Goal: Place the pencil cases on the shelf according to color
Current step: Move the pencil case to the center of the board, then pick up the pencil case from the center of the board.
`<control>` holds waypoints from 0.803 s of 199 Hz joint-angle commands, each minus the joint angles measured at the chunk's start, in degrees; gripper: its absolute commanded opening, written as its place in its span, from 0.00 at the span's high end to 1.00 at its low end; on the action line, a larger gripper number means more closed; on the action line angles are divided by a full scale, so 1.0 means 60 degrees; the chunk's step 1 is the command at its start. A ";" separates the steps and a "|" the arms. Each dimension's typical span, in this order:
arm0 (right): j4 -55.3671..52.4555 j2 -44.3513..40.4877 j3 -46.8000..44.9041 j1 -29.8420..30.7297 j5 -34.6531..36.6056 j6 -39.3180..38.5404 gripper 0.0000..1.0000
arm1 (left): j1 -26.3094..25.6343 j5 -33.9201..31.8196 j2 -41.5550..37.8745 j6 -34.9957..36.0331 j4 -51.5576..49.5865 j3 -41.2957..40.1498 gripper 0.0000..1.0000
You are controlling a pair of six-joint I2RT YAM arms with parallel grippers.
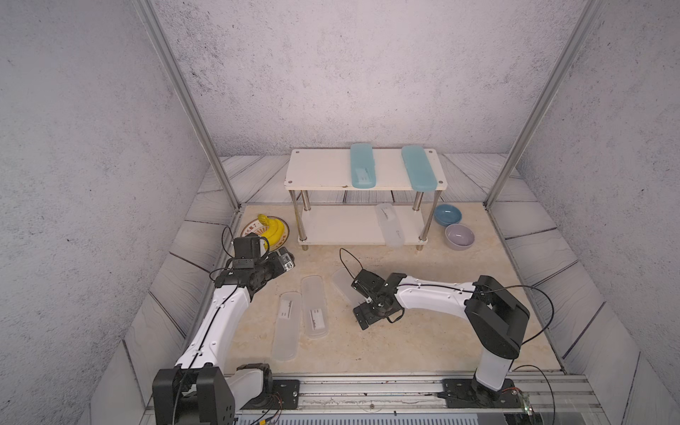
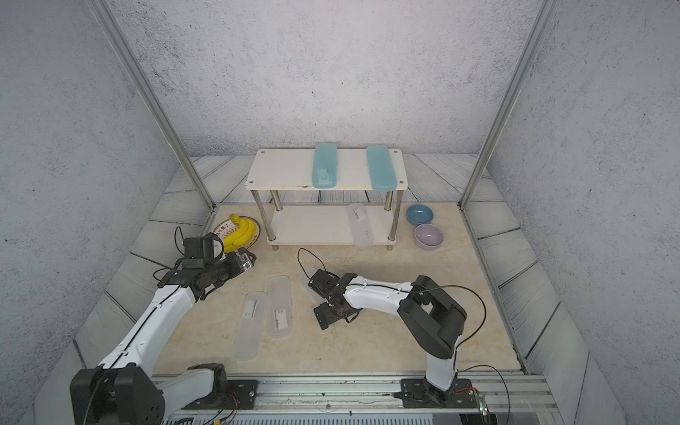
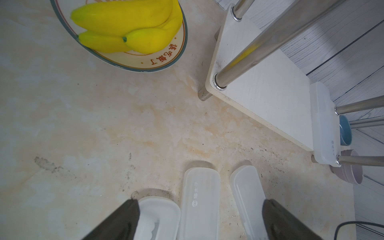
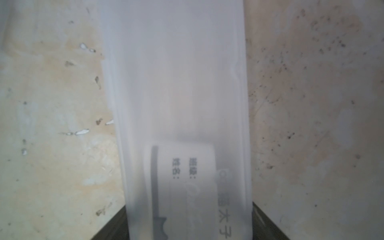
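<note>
The shelf [image 1: 320, 169] stands at the back with two teal pencil cases [image 1: 362, 165] [image 1: 419, 167] lying on its top board. One frosted case [image 1: 390, 224] rests on the lower board, its end hanging over the front edge. Two frosted cases [image 1: 287, 325] [image 1: 314, 307] lie side by side on the table. A third frosted case [image 4: 176, 83] lies flat under my right gripper [image 1: 358, 300], which is open and straddles it, a finger at each long side. My left gripper [image 3: 200, 218] hovers open and empty near the plate, above the ends of the table cases [image 3: 199, 199].
A plate [image 1: 248, 230] of yellow bananas [image 1: 274, 230] sits left of the shelf. A blue bowl [image 1: 448, 214] and a lilac bowl [image 1: 460, 236] stand to its right. Chrome legs [image 3: 259, 47] flank the lower board. Walls enclose the table on three sides.
</note>
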 commanded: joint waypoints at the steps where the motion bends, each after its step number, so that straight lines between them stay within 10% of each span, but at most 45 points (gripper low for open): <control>1: -0.0216 0.0034 0.0169 -0.0069 0.0579 -0.1078 0.00 | 0.0073 0.0053 -0.0066 0.0114 0.0037 -0.0136 0.01; 160: 0.1972 0.0315 -0.1479 -0.0216 -0.0167 -0.0619 0.10 | 0.0070 -0.0113 -0.0141 0.0267 0.0000 -0.0132 0.01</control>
